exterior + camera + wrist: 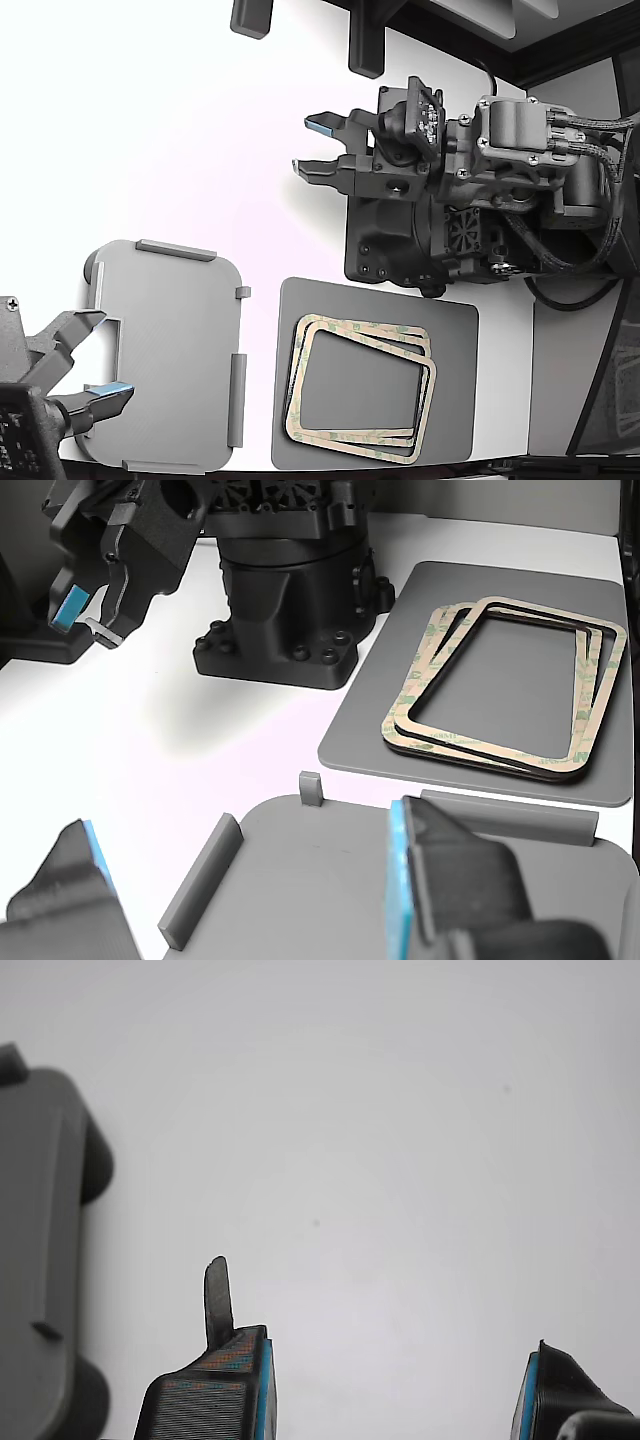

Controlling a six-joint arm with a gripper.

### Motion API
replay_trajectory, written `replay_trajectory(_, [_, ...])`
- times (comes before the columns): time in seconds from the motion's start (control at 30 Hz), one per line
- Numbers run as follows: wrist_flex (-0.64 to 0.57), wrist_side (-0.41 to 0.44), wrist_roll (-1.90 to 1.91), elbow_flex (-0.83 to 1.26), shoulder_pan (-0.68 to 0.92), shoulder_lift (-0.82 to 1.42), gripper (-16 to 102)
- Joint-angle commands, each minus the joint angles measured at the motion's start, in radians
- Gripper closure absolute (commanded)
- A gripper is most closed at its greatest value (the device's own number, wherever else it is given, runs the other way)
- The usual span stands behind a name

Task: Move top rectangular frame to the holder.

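Two tan rectangular frames lie stacked, slightly askew, on a dark grey mat (455,400). The top rectangular frame (350,440) is the one nearer the table's front edge; it also shows in the other view (603,695). The light grey holder (170,340) sits to the mat's left in the exterior view, with nothing in it, and shows in the other view (330,880) too. My gripper (308,145) is open and holds nothing, above the white table, far from the frames. In the wrist view (395,1370) its blue-padded fingers stand wide apart, with the holder's edge (35,1210) beside them.
My arm's black base (400,240) stands just behind the mat. A second arm's gripper (90,355), open with blue pads, hovers at the holder's left edge in the exterior view. The table's front edge runs right below the mat and holder.
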Motion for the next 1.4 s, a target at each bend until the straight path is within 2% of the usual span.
replay_trajectory(0.0, [-0.008, 0.006, 0.006, -0.023, -0.014, 0.018, -12])
replay_trajectory(0.47, [-0.008, -0.009, -0.006, -0.067, -0.015, -0.011, -14])
replay_trajectory(0.57, [-0.015, -0.034, -0.029, -0.132, -0.012, -0.063, -14])
replay_trajectory(0.67, [-0.011, -0.095, -0.095, -0.209, -0.009, -0.132, -14])
replay_trajectory(0.87, [0.121, -0.256, -0.265, -0.396, 0.002, -0.272, -14])
replay_trajectory(1.03, [0.281, -0.31, -0.482, -0.56, 0.14, -0.396, -14])
replay_trajectory(1.17, [0.354, -0.308, -0.591, -0.612, 0.267, -0.466, -14])
replay_trajectory(1.27, [0.397, -0.235, -0.644, -0.641, 0.387, -0.511, -14])
replay_trajectory(1.37, [0.449, -0.161, -0.692, -0.683, 0.486, -0.603, -8])
